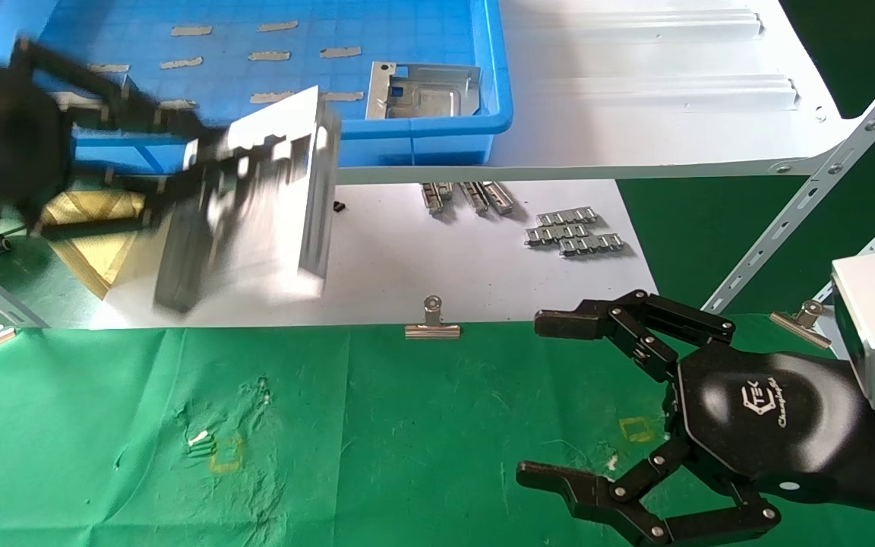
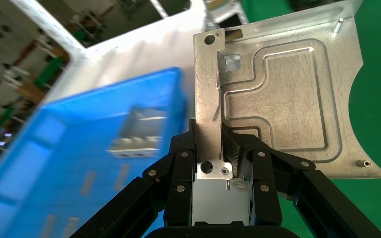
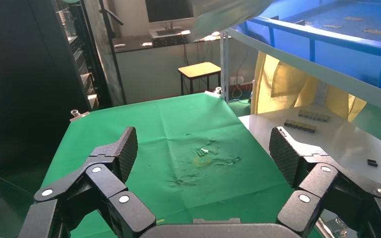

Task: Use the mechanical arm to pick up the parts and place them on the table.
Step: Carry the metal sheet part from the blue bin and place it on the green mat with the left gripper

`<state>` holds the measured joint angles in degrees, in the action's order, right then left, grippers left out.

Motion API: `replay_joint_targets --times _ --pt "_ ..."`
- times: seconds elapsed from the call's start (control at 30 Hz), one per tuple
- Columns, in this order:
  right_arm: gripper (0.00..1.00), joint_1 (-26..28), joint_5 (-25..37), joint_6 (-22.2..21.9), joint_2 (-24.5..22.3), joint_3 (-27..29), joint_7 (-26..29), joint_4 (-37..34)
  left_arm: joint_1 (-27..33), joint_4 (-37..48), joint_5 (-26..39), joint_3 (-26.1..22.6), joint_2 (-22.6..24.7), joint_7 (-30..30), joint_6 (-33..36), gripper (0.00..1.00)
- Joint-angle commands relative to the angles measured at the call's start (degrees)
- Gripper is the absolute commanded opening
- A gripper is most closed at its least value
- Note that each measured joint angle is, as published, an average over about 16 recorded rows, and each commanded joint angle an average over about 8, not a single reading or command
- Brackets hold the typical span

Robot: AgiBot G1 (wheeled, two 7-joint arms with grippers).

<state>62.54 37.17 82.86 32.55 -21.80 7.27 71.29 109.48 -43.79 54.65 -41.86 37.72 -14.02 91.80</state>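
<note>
Over the white sheet surface in the head view, the left mechanical arm reached in from the robot's left, its gripper pinching a silvery part held up in the air and tilted, just in front of the blue bin. A second part lay inside that bin at its near right corner. The right mechanical arm hovered well above the green table at the robot's right, palm up toward the camera, its gripper with fingers spread wide and nothing between them. Small ribbed strips lay on the white sheet, and a binder clip sat on the table's far edge.

From the left wrist view, the left gripper had its black fingers pressed on the lower edge of the part, which stood out beyond them with its embossed ridge and a square cutout facing the camera; the blue bin lay off to one side.

From the right wrist view, the right gripper held both fingers apart above the wrinkled table, with the white sheet surface and the bin on the shelf beyond.
</note>
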Motion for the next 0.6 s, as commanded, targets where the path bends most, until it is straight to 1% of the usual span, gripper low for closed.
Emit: replay_joint_targets --times 0.03,0.13,0.27,0.43,0.6 --pt "1.00 0.0 0.0 0.0 0.0 0.0 0.0 0.0 -1.8 -4.3 -3.0 -1.9 -2.6 1.1 -0.2 0.00" --pt "1.00 0.0 0.0 0.0 0.0 0.0 0.0 0.0 -2.9 -7.6 -4.0 -5.6 -5.1 2.4 -0.2 0.00" --pt "1.00 0.0 0.0 0.0 0.0 0.0 0.0 0.0 -4.0 -9.0 -3.2 -11.2 -7.2 3.4 -0.3 0.00" --pt "1.00 0.0 0.0 0.0 0.0 0.0 0.0 0.0 -5.2 -6.0 -0.5 -17.4 -7.7 1.8 -0.8 0.00" --pt "1.00 0.0 0.0 0.0 0.0 0.0 0.0 0.0 -7.0 -1.0 2.1 -20.9 -6.3 -2.7 -2.6 0.00"
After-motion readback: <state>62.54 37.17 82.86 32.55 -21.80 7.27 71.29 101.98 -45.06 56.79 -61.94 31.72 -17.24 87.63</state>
